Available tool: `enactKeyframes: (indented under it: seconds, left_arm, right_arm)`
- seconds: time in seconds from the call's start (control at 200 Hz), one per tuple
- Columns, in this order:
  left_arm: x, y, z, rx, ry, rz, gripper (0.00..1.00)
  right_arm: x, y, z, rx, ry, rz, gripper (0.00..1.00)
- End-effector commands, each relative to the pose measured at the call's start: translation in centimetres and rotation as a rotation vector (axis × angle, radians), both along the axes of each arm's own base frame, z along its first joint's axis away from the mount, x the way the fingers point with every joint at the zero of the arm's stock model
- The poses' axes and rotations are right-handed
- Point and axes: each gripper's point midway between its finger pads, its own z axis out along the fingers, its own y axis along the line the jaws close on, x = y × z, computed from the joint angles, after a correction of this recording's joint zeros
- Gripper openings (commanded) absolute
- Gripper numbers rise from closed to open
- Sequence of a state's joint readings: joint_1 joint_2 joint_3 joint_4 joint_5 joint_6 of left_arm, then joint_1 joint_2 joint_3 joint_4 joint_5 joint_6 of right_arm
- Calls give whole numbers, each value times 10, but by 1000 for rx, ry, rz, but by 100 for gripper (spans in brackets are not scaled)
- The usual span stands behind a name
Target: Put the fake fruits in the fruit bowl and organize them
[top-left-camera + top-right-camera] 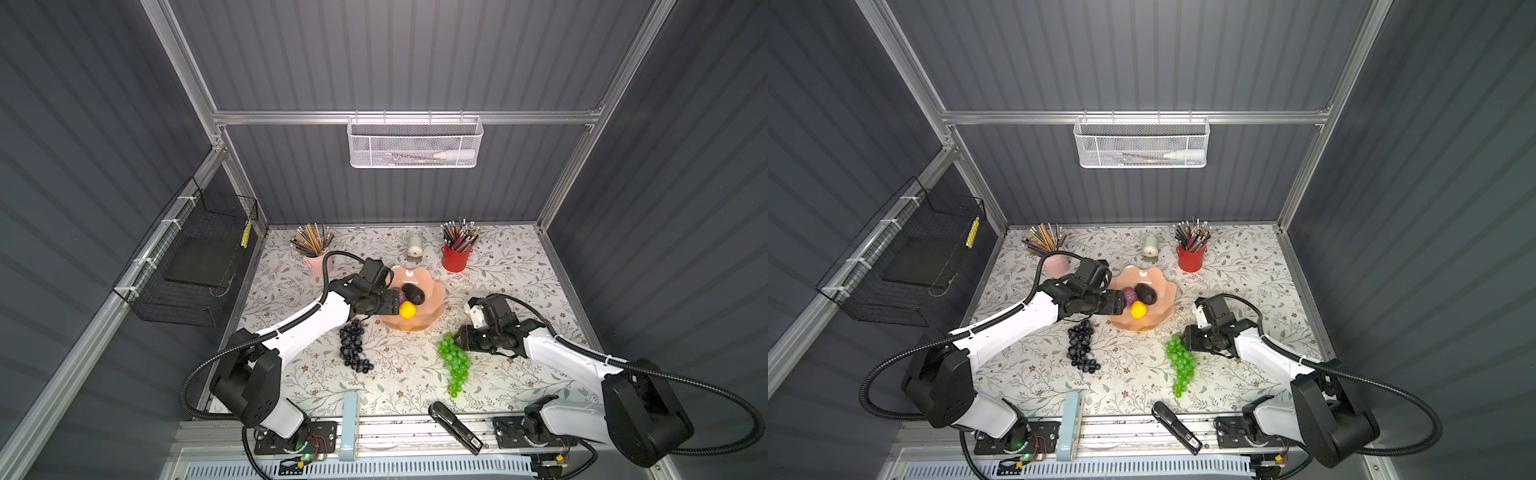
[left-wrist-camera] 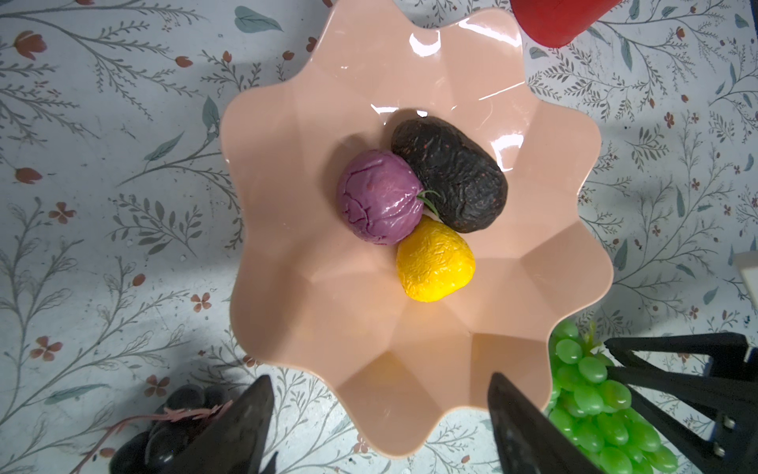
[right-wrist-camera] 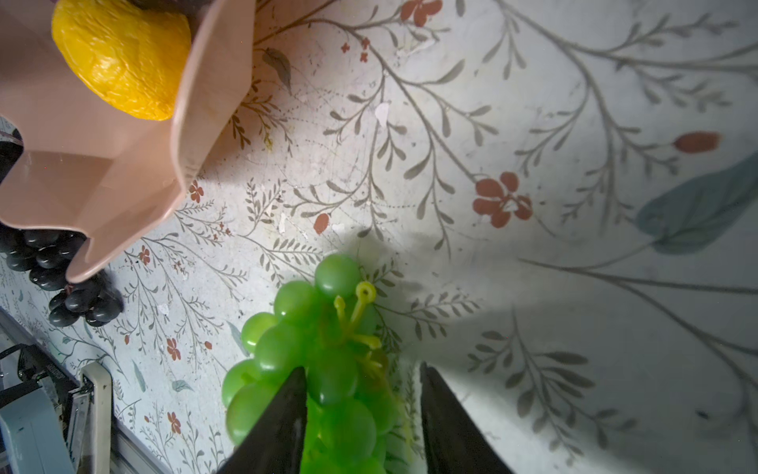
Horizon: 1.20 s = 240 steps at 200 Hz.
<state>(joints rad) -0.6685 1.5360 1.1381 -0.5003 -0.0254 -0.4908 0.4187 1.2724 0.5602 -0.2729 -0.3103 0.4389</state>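
Now green grape bunch [image 3: 311, 369] is straddled, ungripped.
Right fingers [image 3: 283, 427] parted, left fingers [image 2: 242, 427] wide, empty; bunch may be dropped if only outer grapes are pinched.

The right gripper [image 3: 363, 367] stands with jaws apart over the stem end of the green grape bunch [image 3: 287, 349], perhaps brushing it. The lemon [image 3: 123, 61] sits in the fruit bowl [image 3: 123, 176], whose rim partly hides the dark grape bunch [image 3: 69, 287].
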Motion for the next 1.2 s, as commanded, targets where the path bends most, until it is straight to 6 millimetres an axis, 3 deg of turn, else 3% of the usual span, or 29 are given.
enactKeyframes:
  seconds: [0.0,0.095,0.385,0.51,0.795,0.855,1.196]
  left_arm:
    - [-1,2,-2,14,14,4,82]
    - [-1,3,-3,16,13,4,82]
    - [-2,2,-3,10,11,4,82]
    - [-2,3,-2,11,8,6,82]
    - [-1,3,-2,6,6,6,82]
    - [-2,3,-2,7,7,6,82]
    - [-3,4,2,-1,-4,5,82]
  right_arm:
    - [8,6,8,21,-31,19,44]
    - [8,10,9,69,-19,24,41]
    - [14,11,14,74,-33,25,11]
    - [13,10,20,76,-45,21,5]
    - [11,-5,43,43,-127,-27,0]
    - [11,-7,58,55,-175,-37,0]
    - [4,-13,97,62,-229,-48,0]
